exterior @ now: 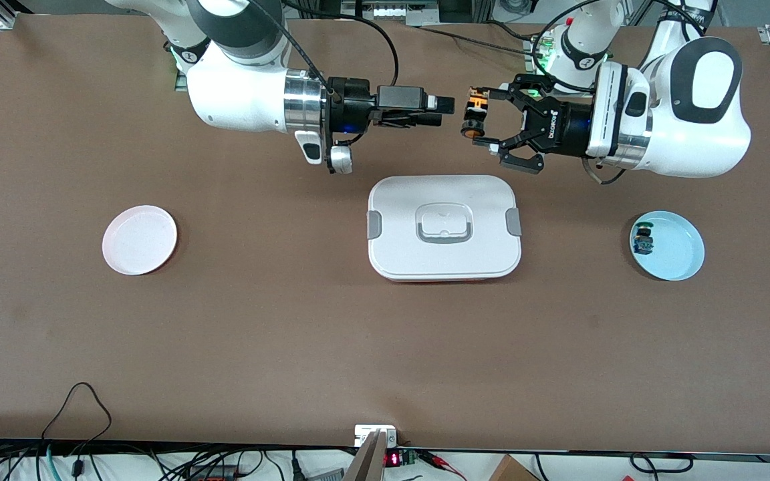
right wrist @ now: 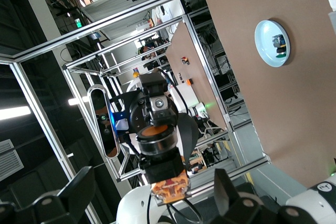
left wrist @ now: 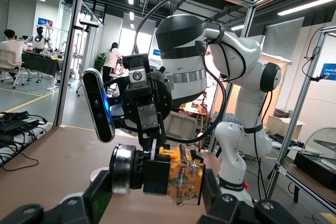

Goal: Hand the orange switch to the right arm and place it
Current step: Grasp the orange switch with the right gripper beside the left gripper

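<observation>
Orange switch [exterior: 474, 115] is gripped by left gripper [exterior: 480, 117] (mid-air, above table [exterior: 291, 321]); right gripper [exterior: 444, 111] is held open, empty, just beside.

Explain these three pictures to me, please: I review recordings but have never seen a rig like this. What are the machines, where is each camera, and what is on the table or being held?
Two white robot arms work at a brown table. The big picture looks down from a high camera facing them; the other two come from cameras on the arms' wrists, each looking along its own gripper toward the other arm.

The left gripper, with black open linkage, is shut on the orange switch, a chunky part with a big round knob, in the air above the table. The right gripper, slim and black, is open just short of the switch, apart from it, as if for a handover.

On the table lie a closed white lunch box in the middle, an empty pink plate toward the right arm's end, and a light blue plate toward the left arm's end holding a small blue-and-black part.
</observation>
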You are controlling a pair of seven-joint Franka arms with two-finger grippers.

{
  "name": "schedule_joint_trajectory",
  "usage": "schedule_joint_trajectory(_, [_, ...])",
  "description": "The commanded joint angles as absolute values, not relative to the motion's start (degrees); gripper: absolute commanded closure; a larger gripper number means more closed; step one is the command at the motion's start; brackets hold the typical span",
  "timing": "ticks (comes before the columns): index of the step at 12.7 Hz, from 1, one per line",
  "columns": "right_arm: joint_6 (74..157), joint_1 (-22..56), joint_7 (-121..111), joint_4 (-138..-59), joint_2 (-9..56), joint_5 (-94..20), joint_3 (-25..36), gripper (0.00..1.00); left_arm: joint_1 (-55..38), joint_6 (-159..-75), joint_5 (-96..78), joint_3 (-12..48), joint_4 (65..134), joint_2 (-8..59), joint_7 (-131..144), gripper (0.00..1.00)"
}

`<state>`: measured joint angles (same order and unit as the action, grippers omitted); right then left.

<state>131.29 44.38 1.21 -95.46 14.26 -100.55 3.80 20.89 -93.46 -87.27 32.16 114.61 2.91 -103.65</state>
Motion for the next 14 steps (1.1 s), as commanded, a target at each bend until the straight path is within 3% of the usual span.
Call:
schedule_joint_trajectory(1, [135.43,46.40,0.44,-92.03,16.08,-101.87,3.70,0.00,21.27,-93.69,-89.12,32.34,115.58,1.76,-103.27,1.00])
schedule_joint_trajectory(5, [139.83,47.11,-1.48,-89.83,17.75,-101.78,1.85,0.00,21.27,-93.52,-89.12,32.34,115.49,1.76,-103.18,0.99])
schedule_joint_trajectory(14, [140.45,47.99,-4.75,-89.91,17.75,-101.87,1.85,0.00,21.36,-93.25,-89.12,32.34,115.49,1.76,-103.36,0.99])
